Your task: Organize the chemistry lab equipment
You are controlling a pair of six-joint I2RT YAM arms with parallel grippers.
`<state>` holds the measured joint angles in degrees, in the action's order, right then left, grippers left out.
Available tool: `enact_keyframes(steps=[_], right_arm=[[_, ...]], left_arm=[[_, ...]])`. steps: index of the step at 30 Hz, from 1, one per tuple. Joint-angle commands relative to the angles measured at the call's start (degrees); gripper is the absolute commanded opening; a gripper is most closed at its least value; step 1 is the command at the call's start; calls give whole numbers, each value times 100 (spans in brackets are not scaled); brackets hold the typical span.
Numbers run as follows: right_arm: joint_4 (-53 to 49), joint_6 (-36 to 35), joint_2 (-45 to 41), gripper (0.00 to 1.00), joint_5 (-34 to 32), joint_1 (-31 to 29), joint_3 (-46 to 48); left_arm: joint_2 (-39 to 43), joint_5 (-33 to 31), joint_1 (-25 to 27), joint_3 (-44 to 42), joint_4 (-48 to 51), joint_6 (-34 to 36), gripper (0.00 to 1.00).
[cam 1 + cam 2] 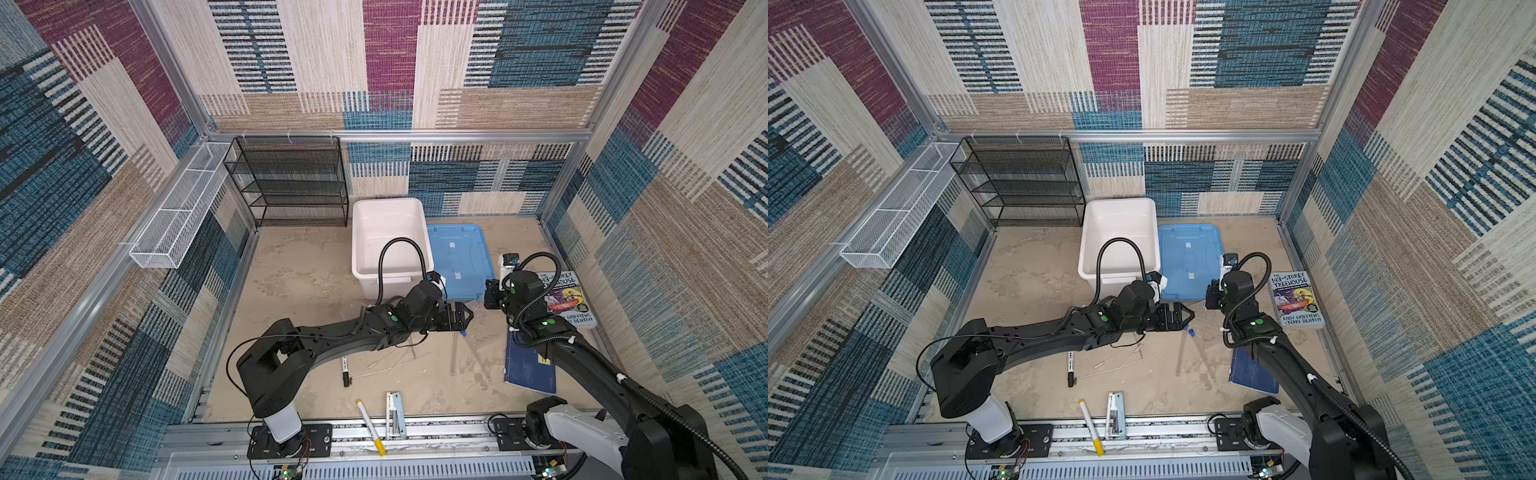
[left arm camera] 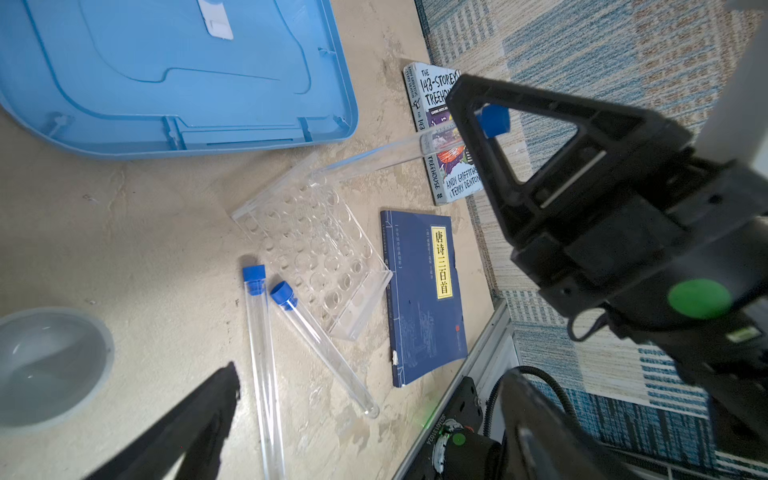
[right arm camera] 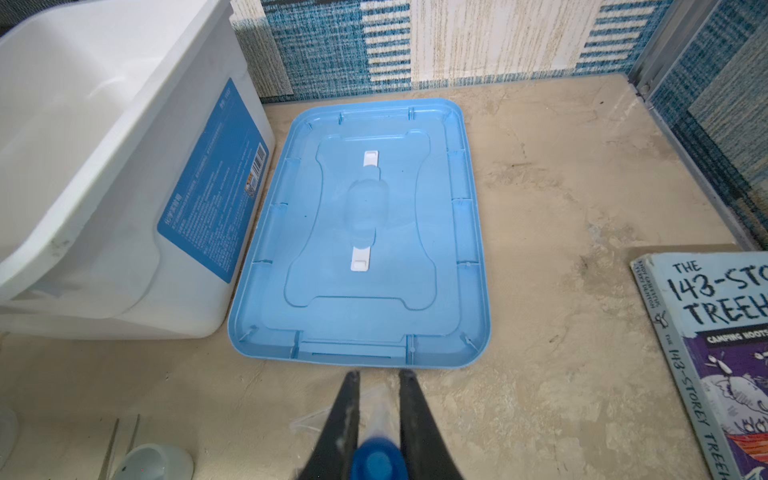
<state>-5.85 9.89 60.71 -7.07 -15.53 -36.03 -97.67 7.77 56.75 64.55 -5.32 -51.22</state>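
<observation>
Right fingers [image 3: 413, 415] clamp a blue-capped test tube [image 2: 374, 160] near its cap, its axis slanting down to the clear tube rack [image 2: 316, 253]'s corner; left fingers [image 2: 199, 415] stand apart.

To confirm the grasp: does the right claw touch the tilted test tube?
Touching. Right wrist view shows the right claw closed on the test tube.
</observation>
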Motion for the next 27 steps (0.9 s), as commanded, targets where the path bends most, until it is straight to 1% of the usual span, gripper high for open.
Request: enact_keyframes(steps=[1,5,9,13,15,16,18,21,22,25,27], right_arm=[[223,30,55,18,-31,-7,19],[250,59,69,23,-73,-32,91],[242,74,117,35,-81,-39,97],[205,91,78,49,-40,-47,44],[198,122,34,54,-3,-55,26],[187,158,7,58,40,-54,10],[58,285,-22,71,91,-54,-120],[-262,484,-147,90,48,-53,-398],[-391,506,-185,100,87,-48,-528],[-955,544,-102,99,277,-45,-1022],[-1355,621,-77,99,453,-41,-1328]], left_arm=[[-15,-99,1,-13,-101,-43,99],[0,-147,1,-13,-82,-2,99],[23,-284,11,28,78,193,99],[124,-583,42,114,485,530,99],[162,-652,51,101,572,623,99],[174,-679,55,93,603,664,99],[170,-726,78,144,774,867,100],[90,-891,193,490,1460,1435,96],[36,-966,245,652,1743,1628,96],[-89,-1093,360,898,2266,2074,89],[-199,-1017,393,1008,2484,2209,82]])
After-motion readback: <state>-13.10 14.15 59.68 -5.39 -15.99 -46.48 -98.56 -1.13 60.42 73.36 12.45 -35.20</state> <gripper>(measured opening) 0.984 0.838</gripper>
